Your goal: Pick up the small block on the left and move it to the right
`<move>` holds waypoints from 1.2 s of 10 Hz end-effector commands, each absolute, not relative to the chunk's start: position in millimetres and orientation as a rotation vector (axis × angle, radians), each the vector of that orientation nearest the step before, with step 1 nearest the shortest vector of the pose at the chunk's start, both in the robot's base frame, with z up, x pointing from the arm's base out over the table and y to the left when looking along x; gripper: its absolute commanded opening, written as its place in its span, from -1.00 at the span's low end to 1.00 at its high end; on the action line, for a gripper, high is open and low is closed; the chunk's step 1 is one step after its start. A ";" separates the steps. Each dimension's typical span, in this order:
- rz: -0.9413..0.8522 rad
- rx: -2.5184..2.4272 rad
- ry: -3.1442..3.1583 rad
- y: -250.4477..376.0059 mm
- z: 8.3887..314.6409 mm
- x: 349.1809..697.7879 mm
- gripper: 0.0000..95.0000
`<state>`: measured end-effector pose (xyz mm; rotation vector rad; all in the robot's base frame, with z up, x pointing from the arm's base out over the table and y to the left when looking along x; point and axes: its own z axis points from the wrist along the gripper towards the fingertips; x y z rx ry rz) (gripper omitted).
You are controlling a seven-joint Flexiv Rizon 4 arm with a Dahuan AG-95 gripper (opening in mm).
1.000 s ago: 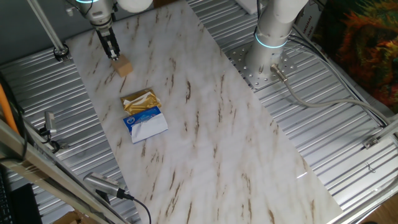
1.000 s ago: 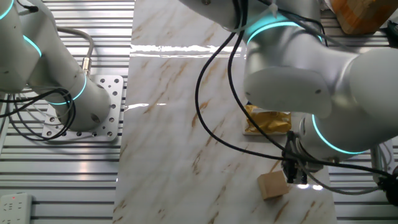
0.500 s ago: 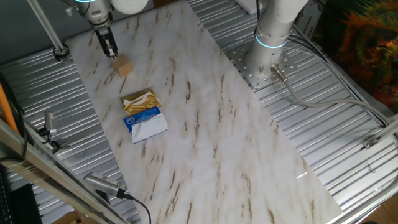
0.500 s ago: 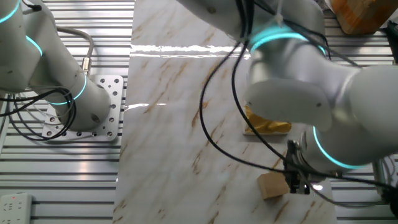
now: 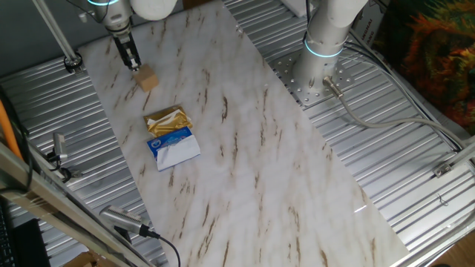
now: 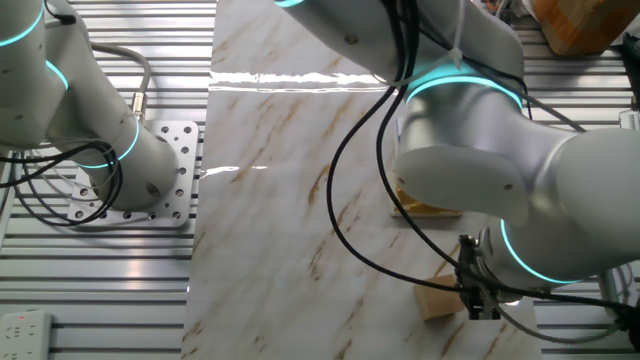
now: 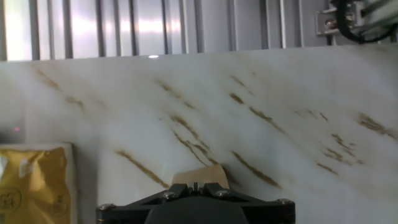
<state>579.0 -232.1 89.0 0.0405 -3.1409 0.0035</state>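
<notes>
One tool (image 5: 134, 64) slightly farther back, small block (image 5: 147, 78) unmoved, beside it

White marble-pattern tabletop (image 5: 245, 141) with brown veins runs diagonally from upper left to lower right of one fixed view. Ribbed aluminium bench surface (image 5: 401, 148) flanks it on both sides. Perforated metal mounting plate (image 6: 150, 205) sits at left of the other fixed view. Grey cable (image 5: 386, 122) curves across ribs at right. Orange-green patterned fabric (image 5: 438, 44) fills upper right corner. Metal frame bars (image 5: 44, 189) cross lower left. Bright overhead light glares as white streak (image 6: 290, 78) across marble near top.
</notes>
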 end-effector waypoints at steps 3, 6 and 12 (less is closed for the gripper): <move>-0.051 0.132 -3.133 -231.8 88.1 581.9 1.00; -0.058 0.138 -3.137 -231.8 88.1 581.9 1.00; -0.066 0.138 -3.139 -232.0 86.2 581.7 1.00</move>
